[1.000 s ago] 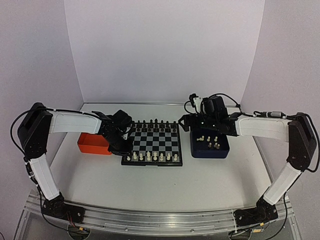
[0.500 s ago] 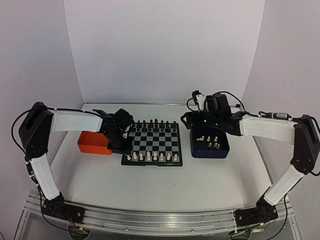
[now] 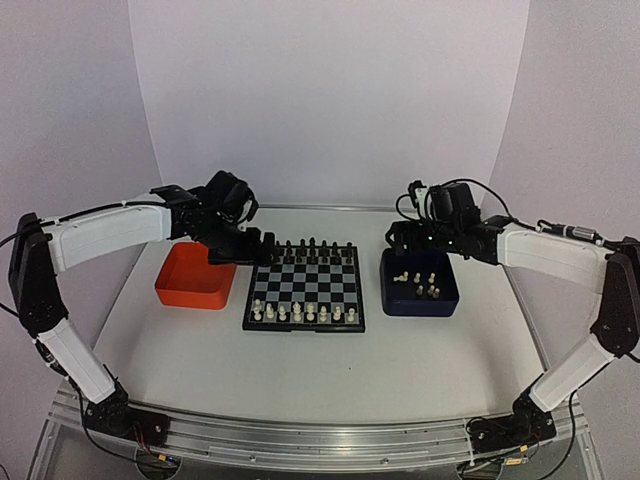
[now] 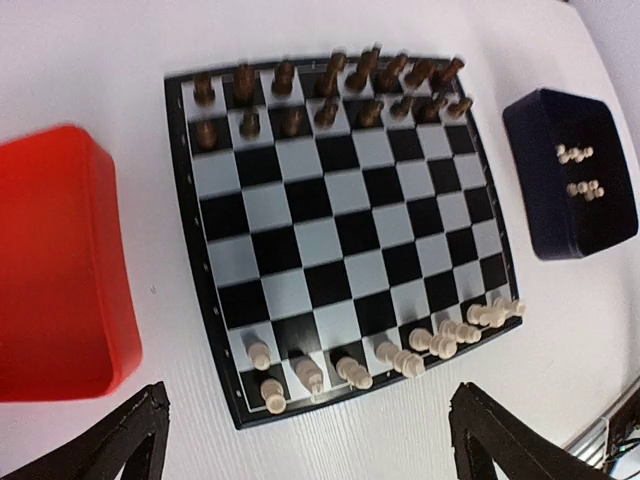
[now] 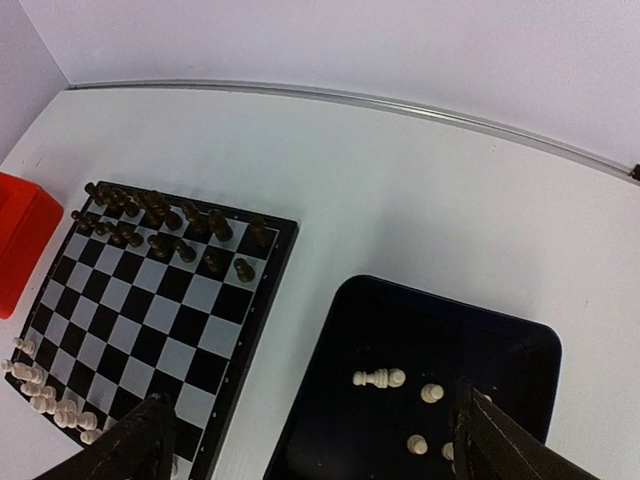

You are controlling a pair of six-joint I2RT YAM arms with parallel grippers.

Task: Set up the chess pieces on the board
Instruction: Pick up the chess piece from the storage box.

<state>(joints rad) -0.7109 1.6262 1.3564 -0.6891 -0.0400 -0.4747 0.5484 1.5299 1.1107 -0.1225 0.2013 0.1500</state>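
Overhead, the left gripper (image 3: 252, 240) and right gripper (image 3: 415, 238) are hovering with jaws spread and empty, while the board (image 3: 305, 285) is lying between the orange tray (image 3: 190, 296) and dark blue tray (image 3: 420, 308), chess pieces (image 3: 297, 314) lining its near edge, others lying in the blue one, middle ranks staying open.

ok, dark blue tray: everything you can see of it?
The dark blue tray is a shallow, rectangular, plastic-looking bin with rounded corners, flat on the white table just right of the board, with a narrow gap. Inside are a few cream-white chess pieces, one on its side, the rest look upright.
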